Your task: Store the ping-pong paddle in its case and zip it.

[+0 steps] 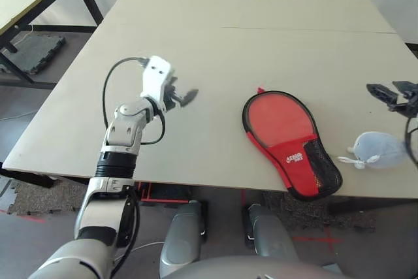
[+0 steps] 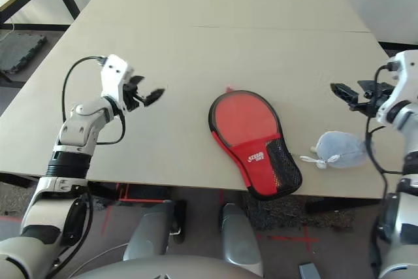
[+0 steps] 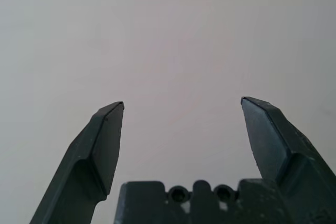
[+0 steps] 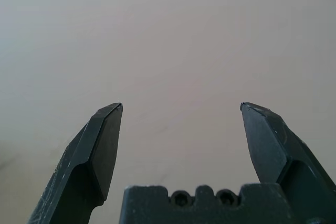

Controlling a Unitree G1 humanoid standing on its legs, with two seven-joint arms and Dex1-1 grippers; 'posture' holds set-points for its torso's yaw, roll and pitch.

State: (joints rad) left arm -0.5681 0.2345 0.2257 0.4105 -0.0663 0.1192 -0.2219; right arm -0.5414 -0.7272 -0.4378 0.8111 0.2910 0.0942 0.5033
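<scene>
Case (image 2: 251,140) lies red side up on the table (image 2: 196,44), white patch lettering unreadable; both jaws spread, empty.

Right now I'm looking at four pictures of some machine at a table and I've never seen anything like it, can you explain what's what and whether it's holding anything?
It is a humanoid robot with two silver arms, each ending in a gripper of two black fingers. The two wide pictures come from cameras in its head, looking down over a pale wooden table. The other two come from cameras on its wrists, looking out between each gripper's own fingers.

On the table lies a paddle-shaped case, red with a black mesh pocket and black zipper rim. Beside it, toward the robot's right, sits a small grey plush toy. The paddle itself can't be seen; whether it is inside the case I cannot tell.

The left gripper and right gripper both hover over the table, either side of the case, open and holding nothing.
</scene>
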